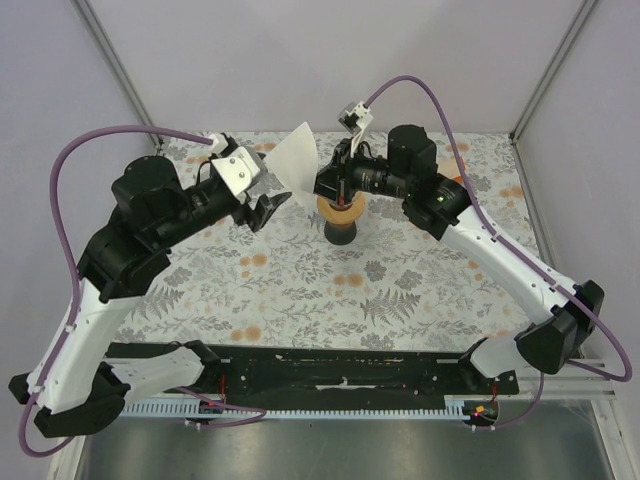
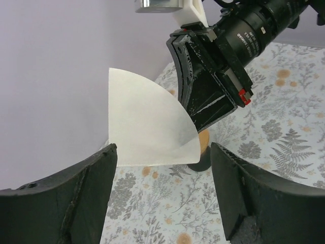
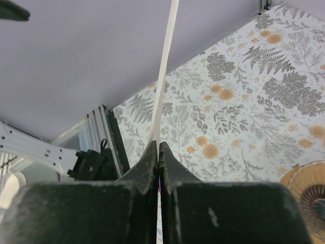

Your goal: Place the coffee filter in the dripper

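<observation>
Holding the thin white fan-shaped paper filter [image 1: 295, 160] clamped in our right gripper [image 3: 159, 148], aloft near the round orange-brown dripper [image 1: 340, 213], left gripper [image 1: 262, 209] jaws apart, we are judging that taking hold of it with the left comes next.
</observation>
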Robot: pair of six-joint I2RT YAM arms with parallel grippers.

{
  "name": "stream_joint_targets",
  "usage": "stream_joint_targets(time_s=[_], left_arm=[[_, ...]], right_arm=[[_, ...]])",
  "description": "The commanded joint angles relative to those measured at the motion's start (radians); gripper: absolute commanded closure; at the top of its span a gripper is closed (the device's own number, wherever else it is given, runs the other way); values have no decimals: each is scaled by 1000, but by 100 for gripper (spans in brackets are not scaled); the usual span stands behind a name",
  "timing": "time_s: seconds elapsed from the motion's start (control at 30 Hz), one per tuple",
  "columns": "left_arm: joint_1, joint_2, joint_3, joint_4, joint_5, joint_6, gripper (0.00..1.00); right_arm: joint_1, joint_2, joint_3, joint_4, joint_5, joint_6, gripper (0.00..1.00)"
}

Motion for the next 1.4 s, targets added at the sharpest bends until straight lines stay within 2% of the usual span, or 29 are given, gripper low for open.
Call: stream_joint_targets(time_s=[0.0,0.17,0.37,0.47,0.6,0.77,0.93,1.07,1.1,1.27,1.37], left_arm=[[2,28,-13,55,-104,-6,23],[-44,100,0,29,-204,17,24],[-168,157,-5,59,-438,126,21],[-188,186,12,99,-520,134,23],[-191,212,24,118,-546,114,27],[-191,255,49,119,-596,99,36],[-193,278,58,116,-649,93,38],[-193,300,90,131,-762,108,56],[-193,300,95,139,-776,117,57],[-193,298,95,139,-765,117,62],[-193,298,92,116,-730,82,62]], right_arm=[[-1,11,-33,170,95,235,100],[-1,4,-80,246,166,333,100],[1,23,-90,276,206,399,100],[4,37,-86,281,200,410,100],[13,30,-92,280,218,397,100],[25,24,-92,281,230,384,100],[33,14,-95,278,253,367,100],[33,-5,-113,275,286,358,100],[33,-8,-119,276,295,354,100],[36,-5,-120,286,296,351,100],[35,-3,-115,281,298,342,100]])
